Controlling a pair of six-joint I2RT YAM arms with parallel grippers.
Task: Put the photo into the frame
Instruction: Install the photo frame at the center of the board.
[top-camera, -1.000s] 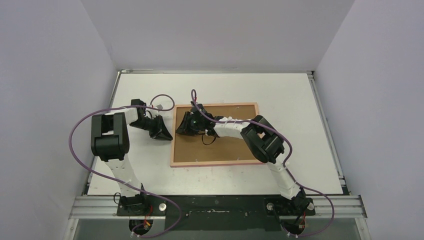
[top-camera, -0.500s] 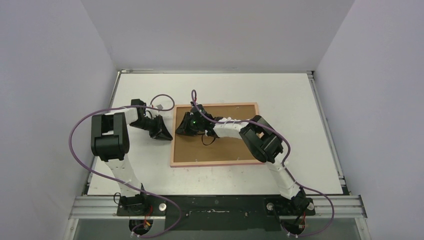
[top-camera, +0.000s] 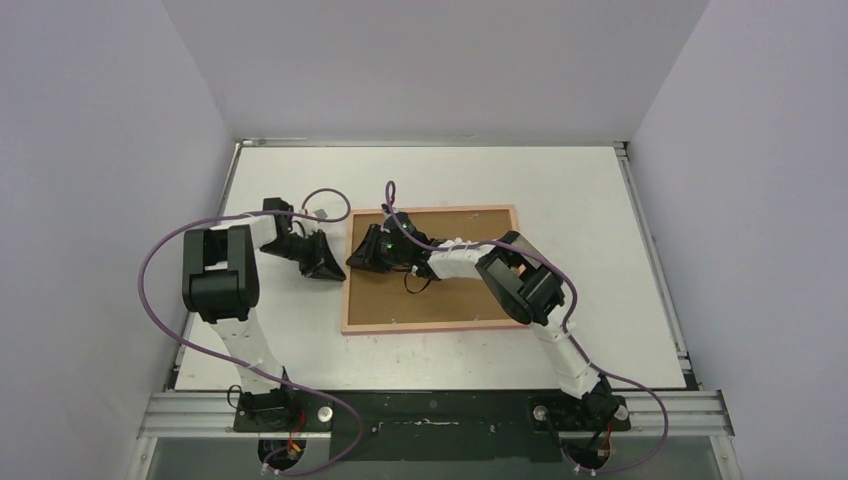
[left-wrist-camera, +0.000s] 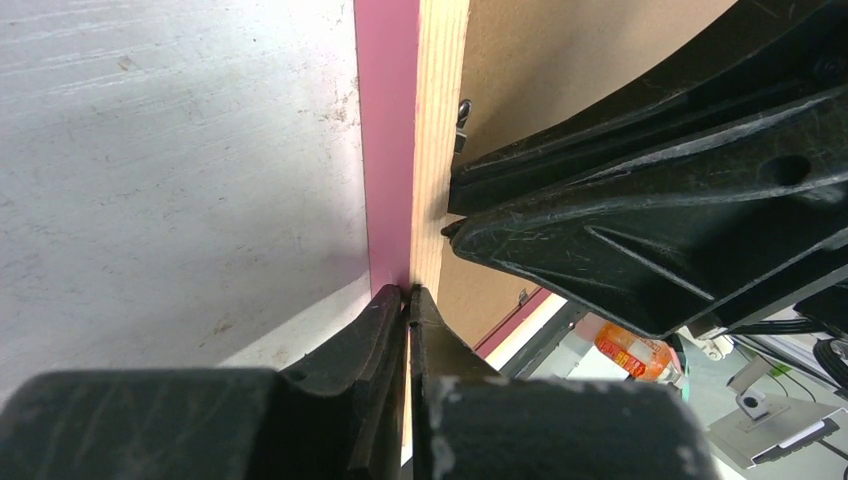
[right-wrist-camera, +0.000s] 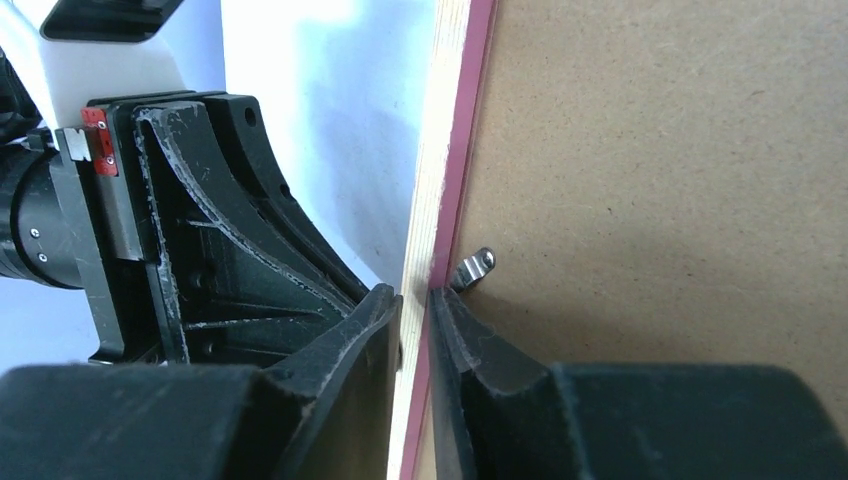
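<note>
Top external view: the frame (top-camera: 430, 325) lies flat on the table (top-camera: 450, 175) with its pale wood back facing up. A brown backing board (top-camera: 455, 295) fills its opening. Both hands meet at the frame's left rail, roughly halfway along it.

The left hand (top-camera: 325, 264) sits just outside that rail, over bare table. In the left wrist view its fingers are pressed together with nothing between them, and the tips are right at the rail's pink outer edge. Whether they touch the rail I cannot tell.

The right hand (top-camera: 358, 258) reaches in from over the backing board. In the left wrist view it has both fingertips at the rail's inner edge, not closed on the wood. A small metal tab (right-wrist-camera: 475, 266) sticks up from the board just beside one finger, close against the rail.
</note>
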